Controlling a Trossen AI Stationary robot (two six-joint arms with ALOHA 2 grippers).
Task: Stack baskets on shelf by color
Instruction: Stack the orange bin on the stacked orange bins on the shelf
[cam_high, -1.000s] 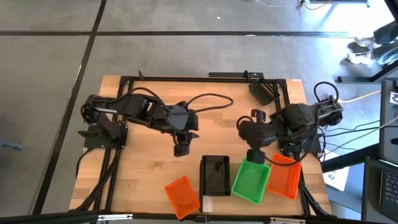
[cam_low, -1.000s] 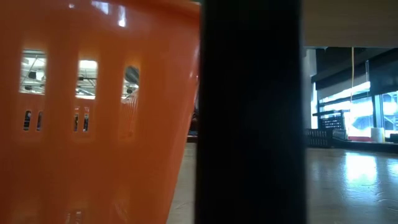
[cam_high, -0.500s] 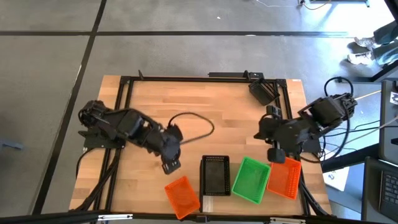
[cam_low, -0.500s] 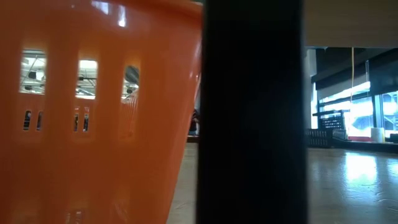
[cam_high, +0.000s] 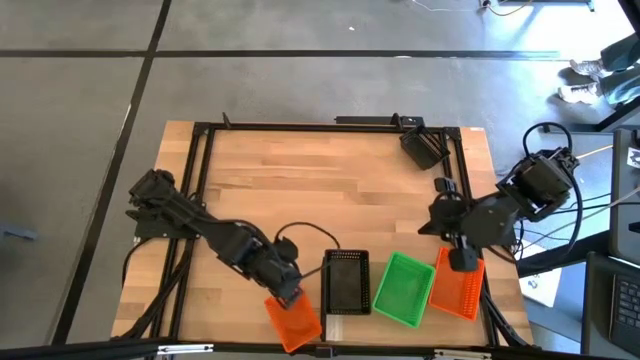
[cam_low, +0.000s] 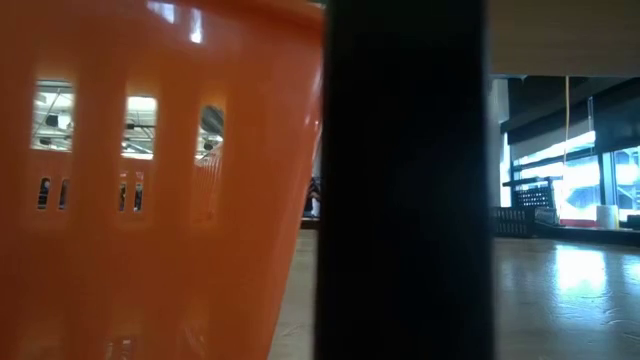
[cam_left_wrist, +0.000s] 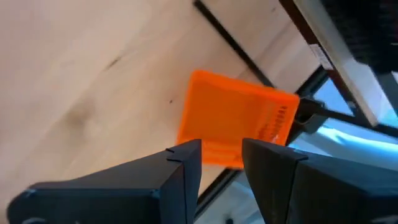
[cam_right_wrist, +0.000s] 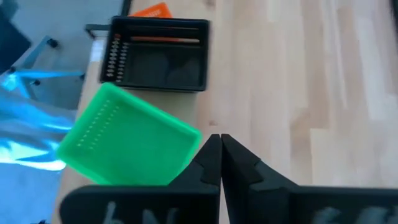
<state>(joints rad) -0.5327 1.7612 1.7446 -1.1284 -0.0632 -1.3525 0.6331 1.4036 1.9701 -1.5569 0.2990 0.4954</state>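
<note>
Four baskets sit along my table's front edge. My left gripper (cam_high: 287, 292), fingers partly open and holding nothing, hovers at the left orange basket (cam_high: 293, 315). My right gripper (cam_high: 461, 260), pinched fully closed and empty, is above the right orange basket (cam_high: 461, 288), beside the green basket (cam_high: 403, 290) and black basket (cam_high: 346, 282).

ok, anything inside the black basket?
Nothing visible inside the black basket: the high and right wrist views show a bare dark floor. It rests on the pale shelf; what lies under it is covered.
</note>
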